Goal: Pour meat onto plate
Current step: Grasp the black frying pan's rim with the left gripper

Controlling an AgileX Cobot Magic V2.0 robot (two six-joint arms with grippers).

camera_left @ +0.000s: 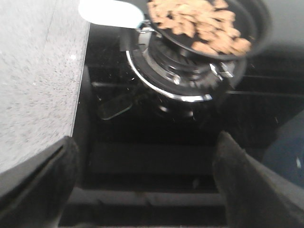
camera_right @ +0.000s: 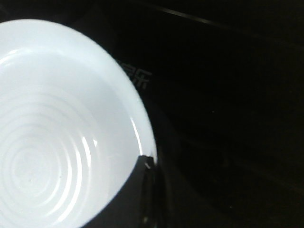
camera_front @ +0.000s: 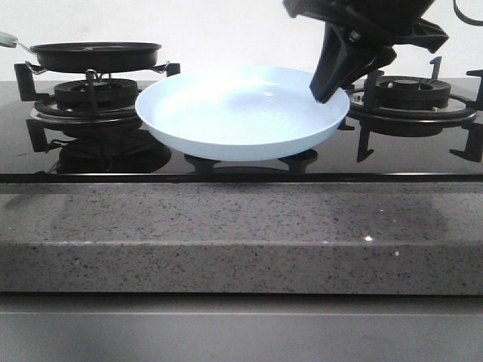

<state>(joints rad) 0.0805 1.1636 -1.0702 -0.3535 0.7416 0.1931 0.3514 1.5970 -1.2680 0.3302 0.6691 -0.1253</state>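
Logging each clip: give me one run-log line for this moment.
right end effector: gripping plate rim | left end effector: open, empty | meat: in frying pan | plate: empty

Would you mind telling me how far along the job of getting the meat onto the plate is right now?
Early. Done: the right hand is clamped on the rim of the plate, which sits between the burners. In hand: the left hand is open, short of the black pan and touching nothing. Left: all the meat is in the pan on its burner; the plate is bare, so gripping, lifting and pouring remain.
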